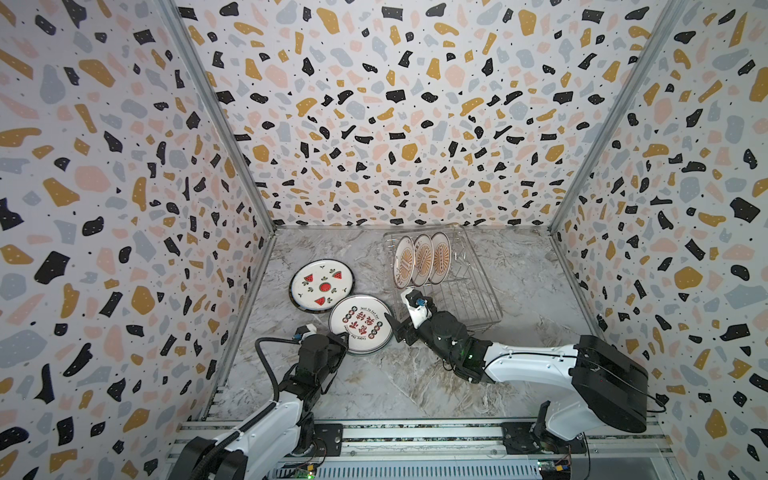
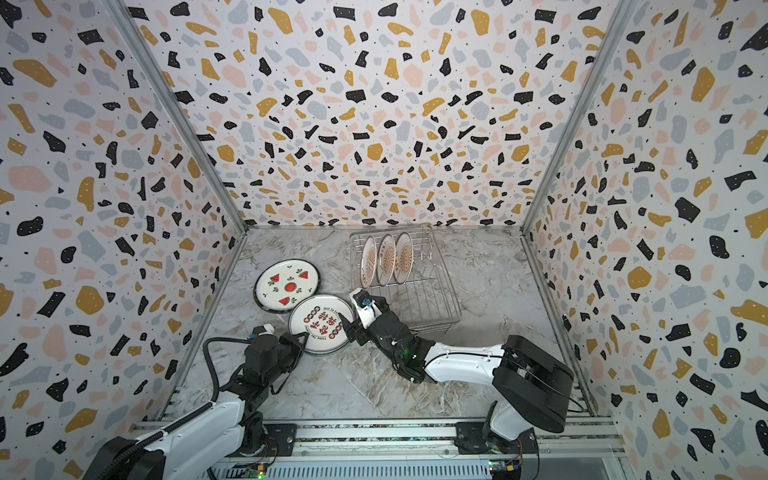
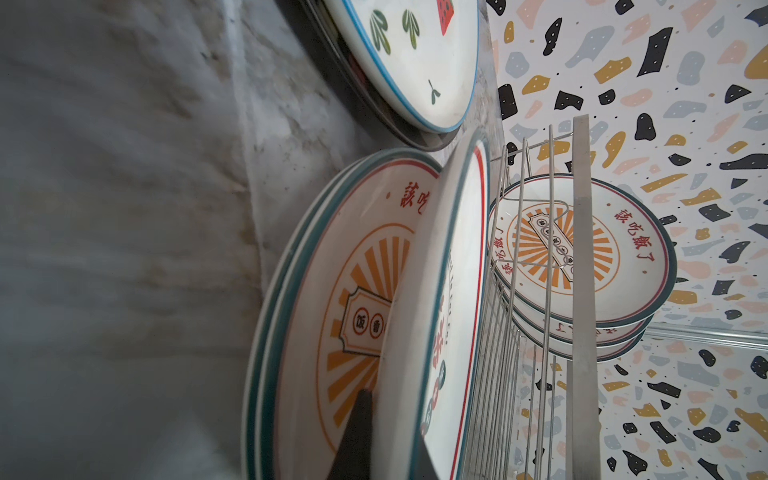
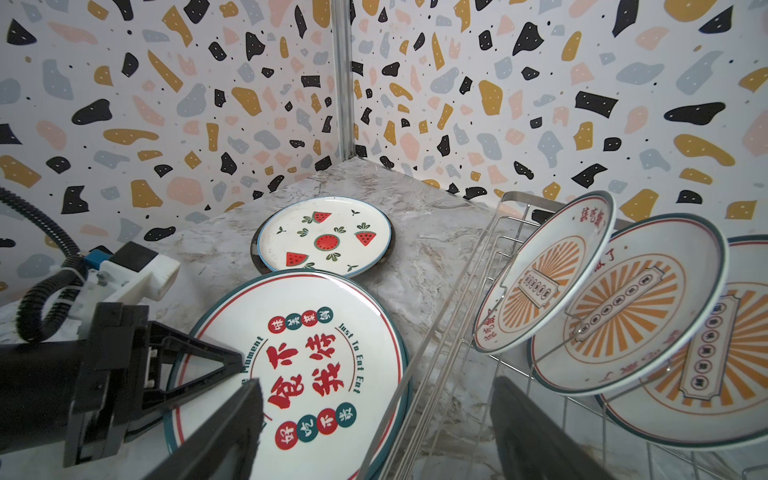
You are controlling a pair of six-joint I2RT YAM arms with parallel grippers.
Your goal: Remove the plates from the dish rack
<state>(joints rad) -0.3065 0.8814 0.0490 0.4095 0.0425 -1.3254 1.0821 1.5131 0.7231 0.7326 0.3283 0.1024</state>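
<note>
While the left gripper [image 1: 344, 337], jaws closed, pinches the red-lettered plate [image 1: 361, 324] by its rim toward the left edge of the bench [image 1: 415, 386] and the right gripper [image 1: 397, 306] holds its jaws wide and empty, three plates [image 1: 424, 259] upright in the dish rack [image 1: 484, 309] by the far edge look stiff, slick and breakable, best taken at the top rim.

Both top views are bright and evenly lit, with soft shadows on the marble tabletop [image 1: 374, 386]; the walls [image 1: 104, 208] bow toward the frame edges. In the left wrist view the tabletop is dim and smeared, the closest plate [image 3: 461, 270] soft. The right wrist view is bright and crisp.
</note>
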